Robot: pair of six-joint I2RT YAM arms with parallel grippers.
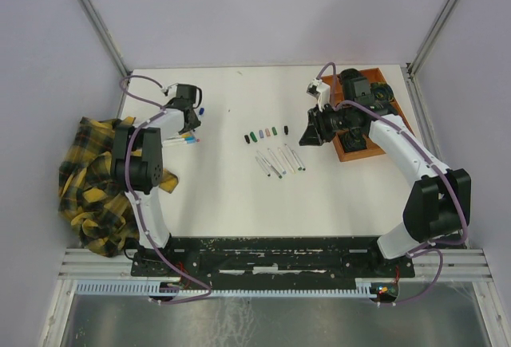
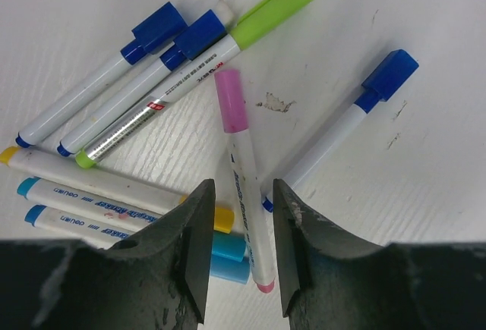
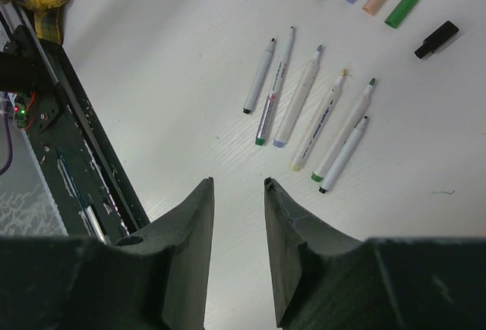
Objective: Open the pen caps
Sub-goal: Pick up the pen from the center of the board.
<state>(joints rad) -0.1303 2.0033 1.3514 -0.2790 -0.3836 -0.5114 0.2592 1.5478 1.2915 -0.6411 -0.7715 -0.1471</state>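
Top external view: six loose plastic caps (image 1: 265, 133) in a row mid-table, six bare white barrels (image 1: 279, 159) just below them.
Done so far: those six, by the look of it.
Left to do: heap of capped white markers (image 2: 114, 99) at the left, caps all on.
Next up: pink cylindrical cap (image 2: 231, 101), seated on its white pen (image 2: 244, 186).
Left gripper (image 2: 243, 190): low over the heap, jaws half-spread astride that pen; pinching or not, cannot tell.
Right gripper (image 3: 238, 186): hovering beside the orange tray (image 1: 349, 154), jaws part-spread, nothing between.
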